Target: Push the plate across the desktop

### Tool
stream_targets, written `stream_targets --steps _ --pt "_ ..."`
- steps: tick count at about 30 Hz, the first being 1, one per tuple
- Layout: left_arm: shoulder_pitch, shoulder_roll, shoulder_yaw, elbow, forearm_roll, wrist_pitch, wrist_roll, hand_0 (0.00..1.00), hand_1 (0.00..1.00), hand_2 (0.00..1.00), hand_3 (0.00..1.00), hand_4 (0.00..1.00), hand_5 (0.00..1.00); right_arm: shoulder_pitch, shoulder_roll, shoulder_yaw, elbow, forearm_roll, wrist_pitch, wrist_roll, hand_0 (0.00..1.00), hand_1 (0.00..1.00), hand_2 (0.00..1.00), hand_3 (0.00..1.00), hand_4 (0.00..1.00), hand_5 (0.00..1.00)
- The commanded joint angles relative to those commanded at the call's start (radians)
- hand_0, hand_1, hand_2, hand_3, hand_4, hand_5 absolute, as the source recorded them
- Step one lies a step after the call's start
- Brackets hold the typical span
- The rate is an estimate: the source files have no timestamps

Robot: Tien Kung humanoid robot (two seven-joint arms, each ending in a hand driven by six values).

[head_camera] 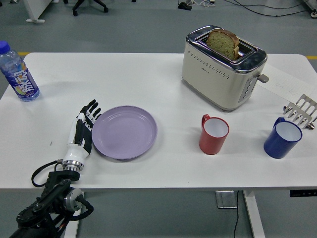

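Broadly, the white desk (148, 168) carries everything, with a wide bare stretch to the plate's right that leaves room for a sideways shove. Largest on it is the toaster (223, 69), set far back with a slice of bread (224, 43) standing up out of its slot, well clear of any path across the front. Next comes the purple plate (125, 132), lying flat toward the left front of the desk. The left hand (82, 133) lies edge-on against the plate's left rim, fingers (91, 110) straight and slightly apart, gripping nothing; that flat blade pose suits pushing rather than lifting, since the whole side of the hand can bear on the rim. A bottle (17, 73) stands upright at the far left corner, behind the hand and out of the way. To the right a red mug (213, 134) and a blue mug (282, 139) stand upright; the red one looks likeliest to be struck if the plate travels far.
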Motion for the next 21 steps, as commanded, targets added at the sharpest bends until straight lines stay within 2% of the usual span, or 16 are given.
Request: stream_targets --steps 21 --pt "-0.022 0.000 0.092 -0.004 -0.034 -0.023 -0.004 0.869 0.892 0.918 0.851 0.456 0.998 0.004 0.000 -0.003 0.000 0.001 0.001 0.002 0.606 0.545 0.634 0.626 0.133 0.358"
